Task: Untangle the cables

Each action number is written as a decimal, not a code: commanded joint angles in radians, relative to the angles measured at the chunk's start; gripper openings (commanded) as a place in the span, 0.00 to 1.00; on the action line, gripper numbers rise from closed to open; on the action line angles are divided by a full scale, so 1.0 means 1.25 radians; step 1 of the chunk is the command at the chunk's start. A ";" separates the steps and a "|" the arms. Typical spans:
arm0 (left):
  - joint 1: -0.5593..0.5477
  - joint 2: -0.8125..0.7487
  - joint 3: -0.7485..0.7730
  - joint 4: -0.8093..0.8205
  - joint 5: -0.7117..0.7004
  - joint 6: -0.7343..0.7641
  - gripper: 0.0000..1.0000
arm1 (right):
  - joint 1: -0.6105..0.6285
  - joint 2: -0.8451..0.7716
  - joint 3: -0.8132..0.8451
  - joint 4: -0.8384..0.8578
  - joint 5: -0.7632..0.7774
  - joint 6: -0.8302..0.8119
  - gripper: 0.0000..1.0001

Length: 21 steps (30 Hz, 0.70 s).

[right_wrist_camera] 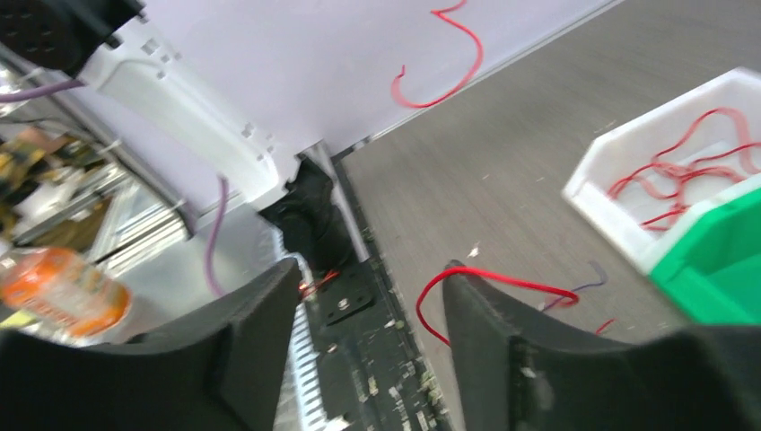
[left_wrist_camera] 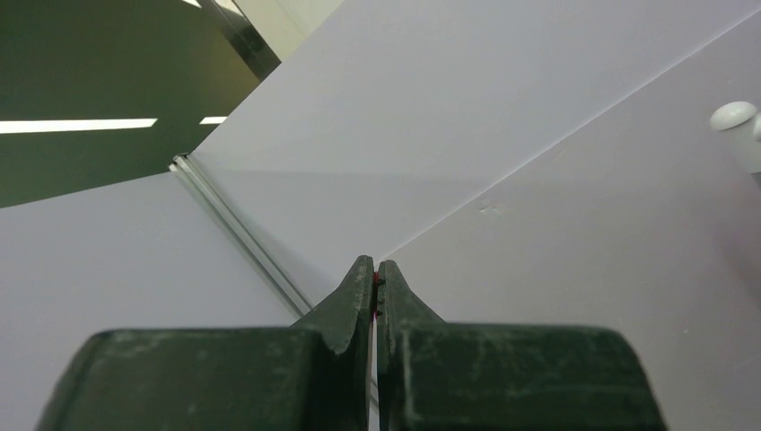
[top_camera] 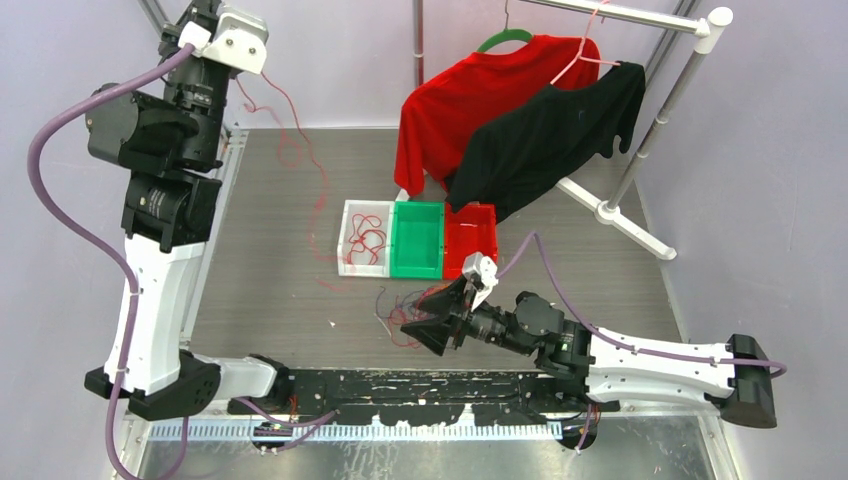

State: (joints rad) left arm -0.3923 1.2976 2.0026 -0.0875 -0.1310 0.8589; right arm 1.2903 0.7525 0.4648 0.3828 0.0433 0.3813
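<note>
The grey ribbed worktop [top_camera: 260, 250] carried a white bin [top_camera: 360, 271], a green bin [top_camera: 415, 272] and a red bin [top_camera: 486, 212], touching in a row. Loose cables [right_wrist_camera: 511, 280] lay nearby, and a rack foot [top_camera: 610, 212] apparently rested at far right.

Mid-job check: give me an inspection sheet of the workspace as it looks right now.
Surface: grey table, small debris at front.
Job's things: red cables in white bin; long red cable hanging from left gripper above the table; loose red and purple pieces by right gripper.
Clutter: green bin, red bin beside white bin.
Grippers: left raised, shut on long red cable; right low, open, holding nothing.
Cables: lilac hoses along both arms.
Surroundings: rack with red shirt, black shirt.
</note>
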 commanded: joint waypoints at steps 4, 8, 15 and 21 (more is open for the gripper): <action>0.002 -0.016 0.081 -0.033 0.052 -0.063 0.00 | 0.005 0.059 0.028 0.073 0.119 -0.050 0.71; 0.002 -0.010 0.109 -0.042 0.055 -0.058 0.00 | 0.004 0.118 0.058 0.036 0.139 -0.079 0.65; 0.002 -0.012 0.096 -0.069 0.081 -0.078 0.00 | 0.004 0.177 0.105 -0.022 0.121 -0.085 0.62; 0.002 -0.016 0.043 -0.068 0.100 -0.117 0.00 | 0.004 0.180 0.104 -0.046 0.171 -0.082 0.63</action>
State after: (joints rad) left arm -0.3923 1.2846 2.0876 -0.1749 -0.0368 0.7620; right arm 1.2903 0.9840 0.5564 0.3191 0.2031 0.2905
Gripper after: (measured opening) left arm 0.009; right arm 0.633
